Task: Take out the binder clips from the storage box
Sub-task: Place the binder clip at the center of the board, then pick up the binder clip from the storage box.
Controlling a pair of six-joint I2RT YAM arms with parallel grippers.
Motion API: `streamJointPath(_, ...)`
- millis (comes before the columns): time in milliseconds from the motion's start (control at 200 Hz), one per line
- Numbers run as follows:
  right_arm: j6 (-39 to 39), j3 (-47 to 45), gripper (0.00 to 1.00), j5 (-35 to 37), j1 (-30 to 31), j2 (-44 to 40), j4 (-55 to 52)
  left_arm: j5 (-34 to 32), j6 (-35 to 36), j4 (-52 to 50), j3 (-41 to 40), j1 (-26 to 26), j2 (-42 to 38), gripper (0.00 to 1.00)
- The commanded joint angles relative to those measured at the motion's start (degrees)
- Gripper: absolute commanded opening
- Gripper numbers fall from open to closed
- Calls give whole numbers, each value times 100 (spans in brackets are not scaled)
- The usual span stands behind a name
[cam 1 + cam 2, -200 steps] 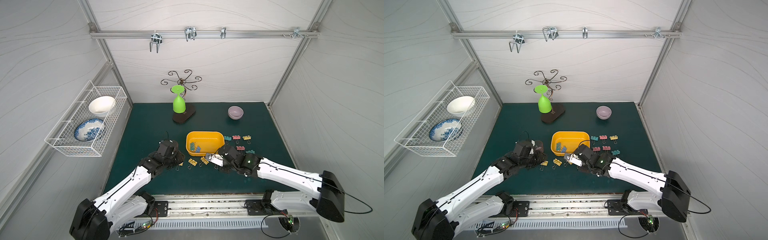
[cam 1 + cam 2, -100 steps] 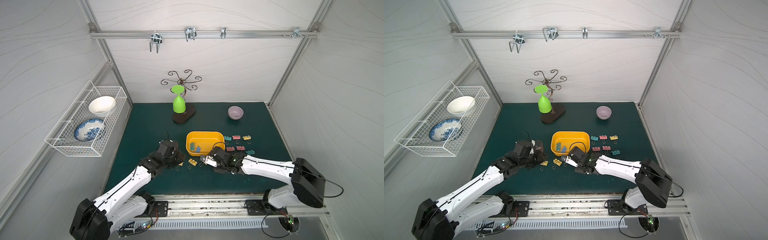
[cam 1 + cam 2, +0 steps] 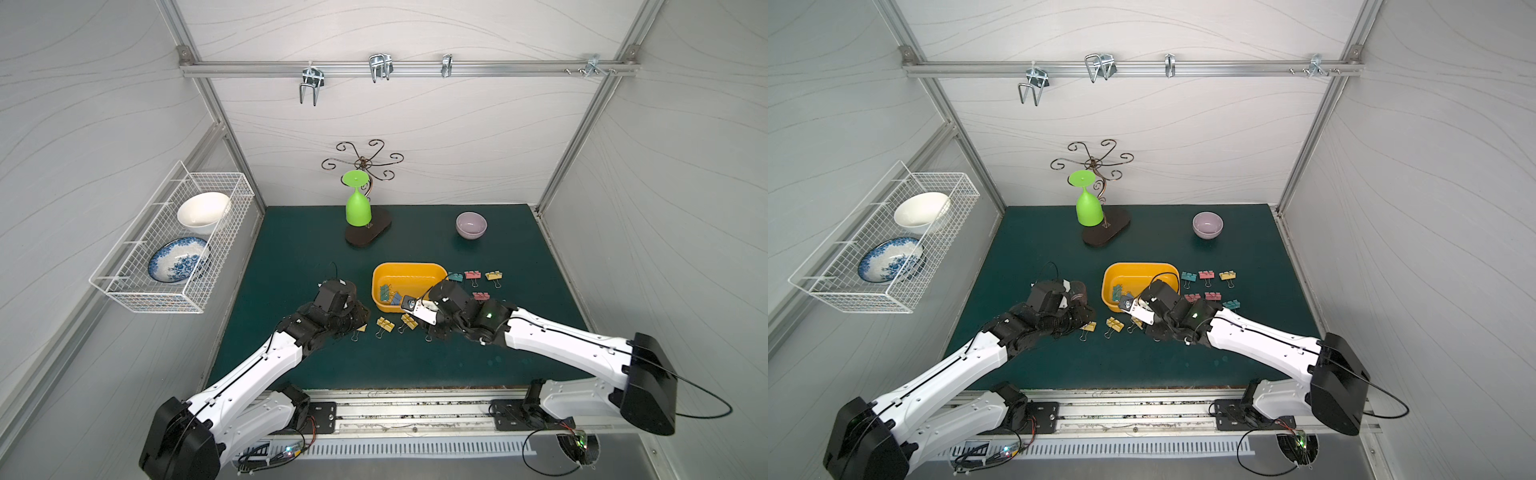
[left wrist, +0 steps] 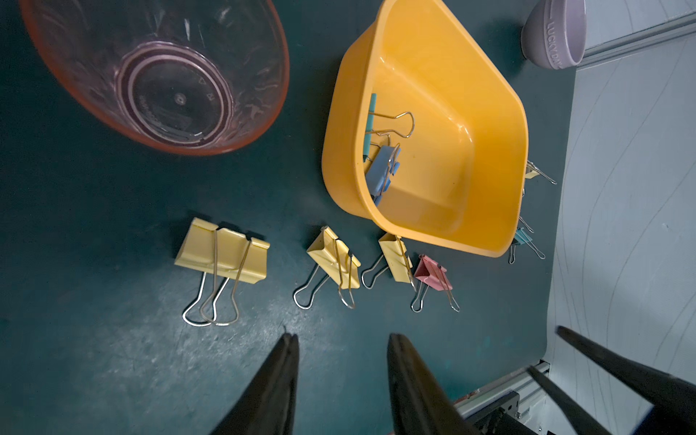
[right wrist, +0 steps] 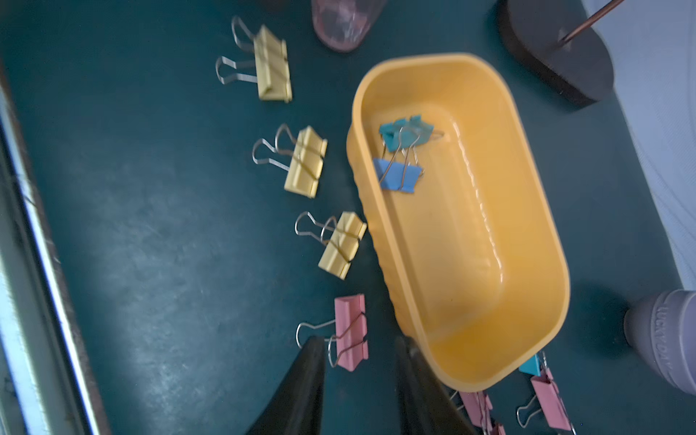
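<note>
Right gripper (image 5: pixel 357 341) opened since last look; pink clip (image 5: pixel 351 331) lies loose on mat (image 5: pixel 150 226) below raised jaws, just near of box (image 5: pixel 470 263). Left gripper (image 4: pixel 342 337) apart, empty. Teal clip (image 5: pixel 405 133), blue clip (image 5: pixel 397 177) remain at box's left end. Lift straight, clear of wire handles, before reaching back.

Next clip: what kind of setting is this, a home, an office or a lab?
Most likely a lab test cell for robot manipulation: white panels on an aluminium frame, both robot arms mounted on a rail, and staged props like the storage box and a wire basket of dishes.
</note>
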Motion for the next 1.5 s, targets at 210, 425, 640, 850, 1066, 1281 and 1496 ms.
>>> streamJointPath(210, 2835, 2327, 28, -2001, -1404, 2110, -960, -234, 139, -301, 297, 66, -220, 44)
streamJointPath(425, 4142, 3229, 31, -2346, -1551, 3273, -1301, -179, 163, -302, 268, 77, -253, 44)
streamJointPath(640, 4705, 3531, 34, -2861, -1531, 4012, -1139, -141, 138, -280, 268, 77, -169, 44)
streamJointPath(850, 5036, 3695, 36, -2908, -1501, 4337, -969, -47, 148, -218, 260, 77, -45, 44)
streamJointPath(1066, 5232, 4038, 33, -2832, -1500, 4742, -1034, -18, 161, -233, 163, 78, -32, 44)
streamJointPath(1281, 5267, 4414, 24, -2884, -1483, 5074, -1188, -44, 170, -271, 146, 77, -98, 44)
streamJointPath(1496, 5294, 4459, 16, -2921, -1473, 5139, -1206, -48, 170, -306, 145, 79, -129, 44)
